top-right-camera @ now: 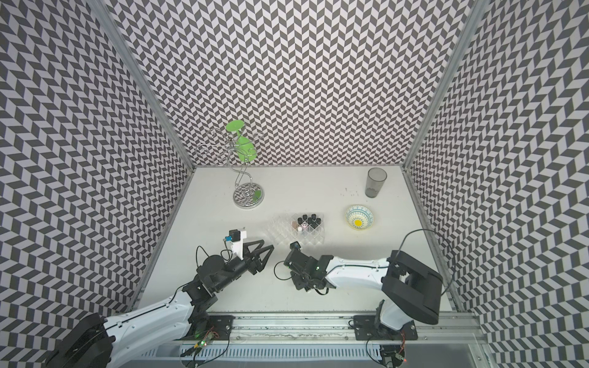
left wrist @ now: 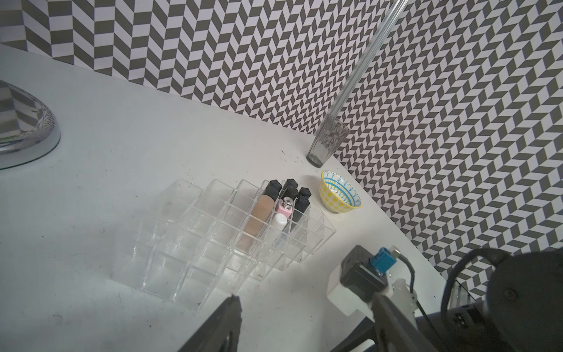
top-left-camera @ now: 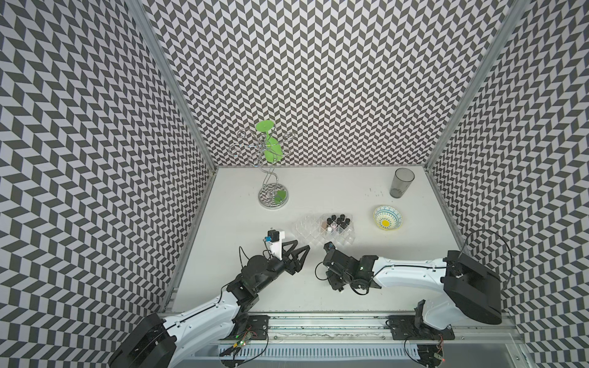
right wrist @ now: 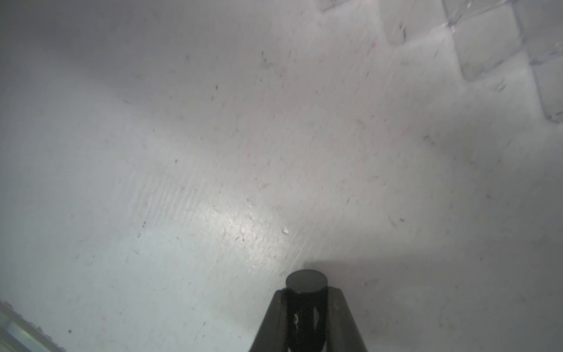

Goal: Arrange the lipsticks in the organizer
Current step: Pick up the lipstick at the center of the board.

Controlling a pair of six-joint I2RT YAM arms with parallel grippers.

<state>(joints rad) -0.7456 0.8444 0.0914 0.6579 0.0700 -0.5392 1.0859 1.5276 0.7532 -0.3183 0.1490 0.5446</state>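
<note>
Right gripper [right wrist: 306, 297] was clamped on a black lipstick [right wrist: 306, 311], tube running along the finger axis, flat end poking out past the tips. It hung low over the bare table [right wrist: 213, 152], with a corner of the organizer [right wrist: 487, 45] just ahead. In both top views the wrist hid the jaws.

Left gripper [left wrist: 304, 301] stood wide and empty, parked near the organizer's front-left side.

The organizer [top-left-camera: 306, 229] sat mid-table. Its filled cells were bunched at one end: several black lipsticks [top-left-camera: 339, 220] in the back rows, plus a tan tube [left wrist: 259, 219], a pink one [left wrist: 286, 207] and a white one [left wrist: 279, 219]. The rest of the grid looked empty.

Step in hand looked like carrying it to a cell. To do it well:
- lift clear of the front wall before moving across
- bring the tube vertical, centred on an empty cell beside the filled block
- lower straight and open only once it bottoms out
- clear acrylic probably slides easily, so avoid dragging on the dividers; the left gripper could brace the tray

Bowl [top-left-camera: 387, 217] and tumbler [top-left-camera: 401, 183] were well off the path.
</note>
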